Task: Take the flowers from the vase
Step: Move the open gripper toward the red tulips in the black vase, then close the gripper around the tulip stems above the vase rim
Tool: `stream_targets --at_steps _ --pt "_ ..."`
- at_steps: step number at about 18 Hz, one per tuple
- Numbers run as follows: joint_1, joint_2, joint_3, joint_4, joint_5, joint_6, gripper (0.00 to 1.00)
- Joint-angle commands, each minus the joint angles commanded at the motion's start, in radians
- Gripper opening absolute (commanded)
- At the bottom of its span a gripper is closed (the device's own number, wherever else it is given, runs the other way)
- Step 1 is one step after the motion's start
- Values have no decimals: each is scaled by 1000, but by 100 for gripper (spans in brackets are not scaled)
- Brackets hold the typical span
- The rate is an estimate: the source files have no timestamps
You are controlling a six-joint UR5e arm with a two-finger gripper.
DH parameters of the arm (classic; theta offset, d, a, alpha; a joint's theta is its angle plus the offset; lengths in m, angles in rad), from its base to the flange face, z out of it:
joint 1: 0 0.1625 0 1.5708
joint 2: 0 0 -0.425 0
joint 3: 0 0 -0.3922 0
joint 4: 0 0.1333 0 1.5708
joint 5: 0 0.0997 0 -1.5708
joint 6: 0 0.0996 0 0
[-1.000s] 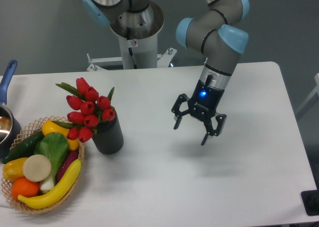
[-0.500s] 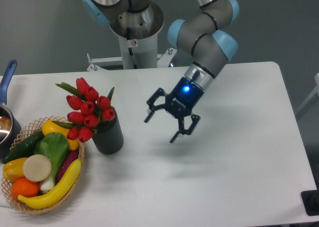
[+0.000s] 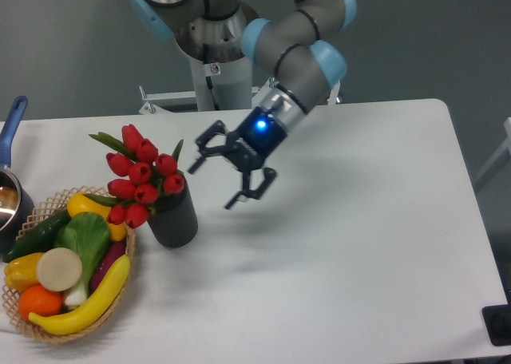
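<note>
End effector [image 3: 211, 186] agape, tilted, just right of flowers [image 3: 140, 175]

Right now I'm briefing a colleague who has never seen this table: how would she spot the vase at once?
Start at the wicker basket of toy fruit and vegetables at the table's near left corner. Just to its right stands the vase, a short, dark, ribbed cylinder. It alone holds the flowers, a bunch of red tulips, unlike the blue-handled pot at the left edge.
</note>
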Motion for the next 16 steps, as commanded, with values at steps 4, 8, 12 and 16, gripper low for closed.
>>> stream_targets --at_steps 4,8,12,16 --pt "-8 32 -28 0 -6 3 100" --pt "-51 17 -15 3 -17 2 100" --pt "-83 -34 37 5 -17 0 100" --pt "-94 -44 41 5 -17 0 94"
